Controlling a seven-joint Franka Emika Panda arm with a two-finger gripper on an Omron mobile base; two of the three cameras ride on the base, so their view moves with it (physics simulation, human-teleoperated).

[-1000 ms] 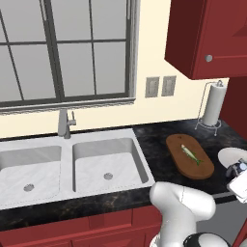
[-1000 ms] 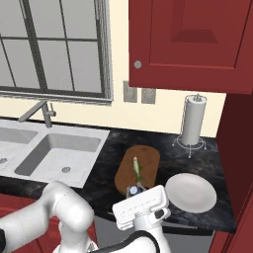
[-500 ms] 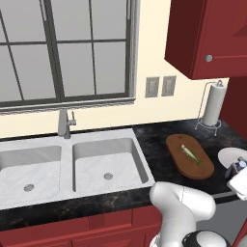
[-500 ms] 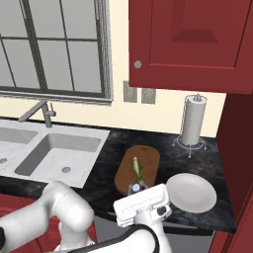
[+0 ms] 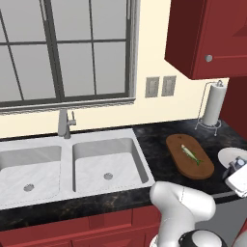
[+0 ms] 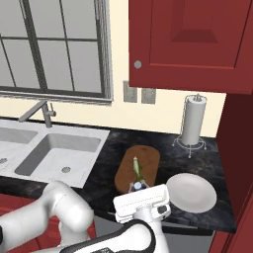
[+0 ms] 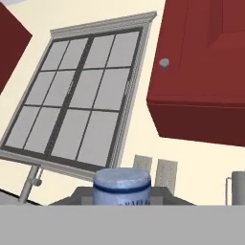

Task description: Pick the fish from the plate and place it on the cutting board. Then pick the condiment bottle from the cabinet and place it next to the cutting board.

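The fish [image 5: 191, 153] [image 6: 137, 168] lies lengthwise on the brown cutting board [image 5: 179, 164] [image 6: 149, 157]. Right of the board sits the white plate [image 6: 192, 193] [image 5: 230, 155], bare. My gripper [image 6: 138, 191] [image 5: 235, 168] hovers at the counter's front edge between board and plate, shut on the condiment bottle [image 6: 137, 186] [image 5: 237, 163]. The bottle's pale blue cap [image 7: 122, 184] rises at the bottom of the hand view; the bottle's body is hidden. The dark red cabinet [image 6: 238, 148] stands at the far right.
A paper towel roll [image 6: 192, 120] [image 5: 213, 105] stands at the back of the dark counter [image 6: 112, 148]. A red wall cupboard [image 6: 192, 39] with one knob hangs above. The double sink [image 5: 72, 166] with its faucet [image 5: 64, 123] lies to the left, under the window.
My hand with the bottle has crept slightly up and to the right in the right base view. Fish, board and plate have not moved.
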